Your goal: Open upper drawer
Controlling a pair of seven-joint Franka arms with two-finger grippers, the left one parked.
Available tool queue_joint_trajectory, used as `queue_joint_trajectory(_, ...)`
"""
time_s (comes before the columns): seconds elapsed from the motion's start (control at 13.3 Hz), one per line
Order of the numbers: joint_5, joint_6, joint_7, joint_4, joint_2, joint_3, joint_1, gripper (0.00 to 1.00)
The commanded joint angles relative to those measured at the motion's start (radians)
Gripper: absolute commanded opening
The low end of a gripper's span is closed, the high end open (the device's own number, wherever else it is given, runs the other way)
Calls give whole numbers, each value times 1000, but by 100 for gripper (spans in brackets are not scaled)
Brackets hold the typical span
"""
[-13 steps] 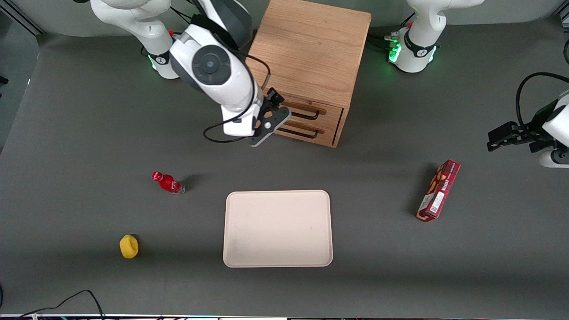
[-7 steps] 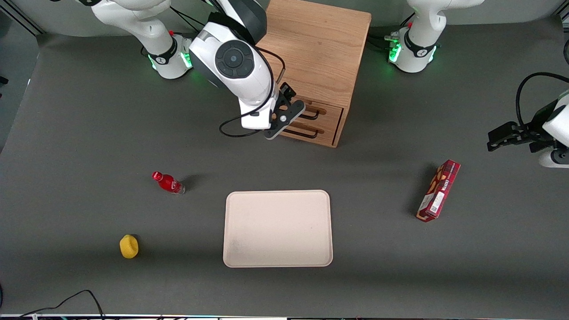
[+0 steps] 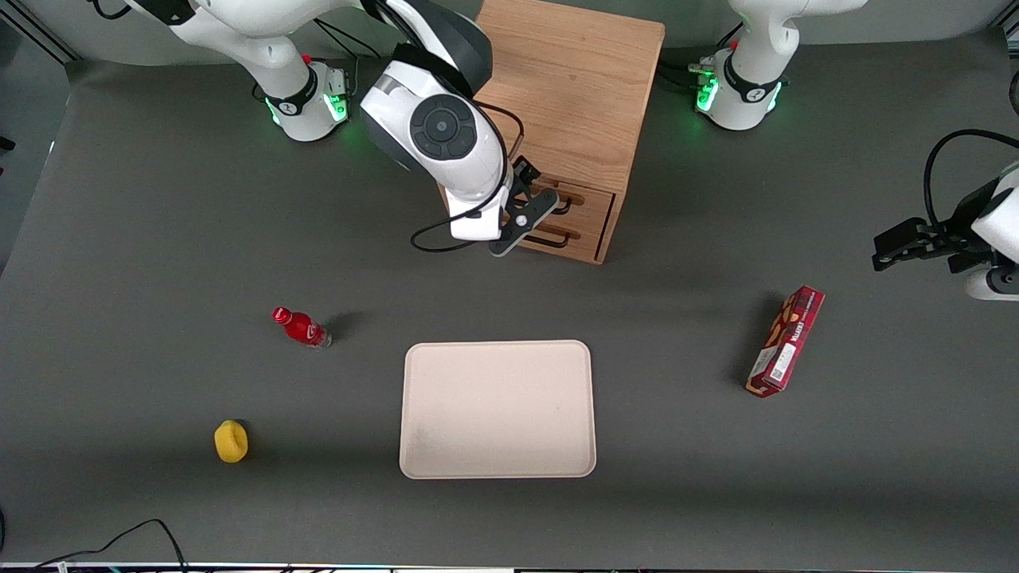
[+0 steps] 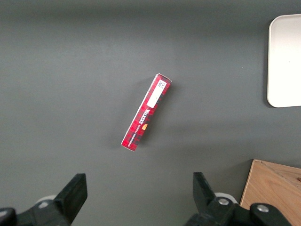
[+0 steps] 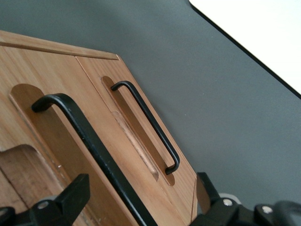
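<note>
Spread wide, the working arm's black two-finger gripper [image 5: 141, 207] hangs in front of the boxy light-oak cabinet [image 3: 569, 87], its fingers [image 5: 66, 200] straddling the wide black wire handle [image 5: 89, 141] of the upper drawer [image 3: 585, 200] without pinching it. That drawer sits flush in the cabinet face, directly above the identical lower drawer [image 3: 577, 236], whose own thinner-looking black handle [image 5: 148, 125] runs parallel just beside it. Both drawers are closed, so nothing inside either can be seen.

One shallow cream rectangular tray [image 3: 497, 410] lies nearer the front camera than the cabinet, holding nothing. Loose on the table are three small things: one red plastic bottle with a red cap [image 3: 301, 327] and one small rounded yellow object [image 3: 231, 442] toward the working arm's end, the yellow one nearer the camera, and one long red cardboard box [image 3: 785, 341] toward the parked arm's end.

Everything rests on a dark grey matte tabletop [image 3: 159, 239]; a black cable [image 3: 119, 541] loops at its camera-side edge.
</note>
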Motion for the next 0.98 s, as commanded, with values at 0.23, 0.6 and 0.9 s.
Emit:
queue_joint_trajectory(0.23,-24,-9,-113,13,23,-1,-3,100)
queue_joint_trajectory(0.6,-22,-12,-204,-8,21,-1,-14,100)
queue_joint_trajectory(0.9,-22,-15,-236,-14,21,-1,-18,100)
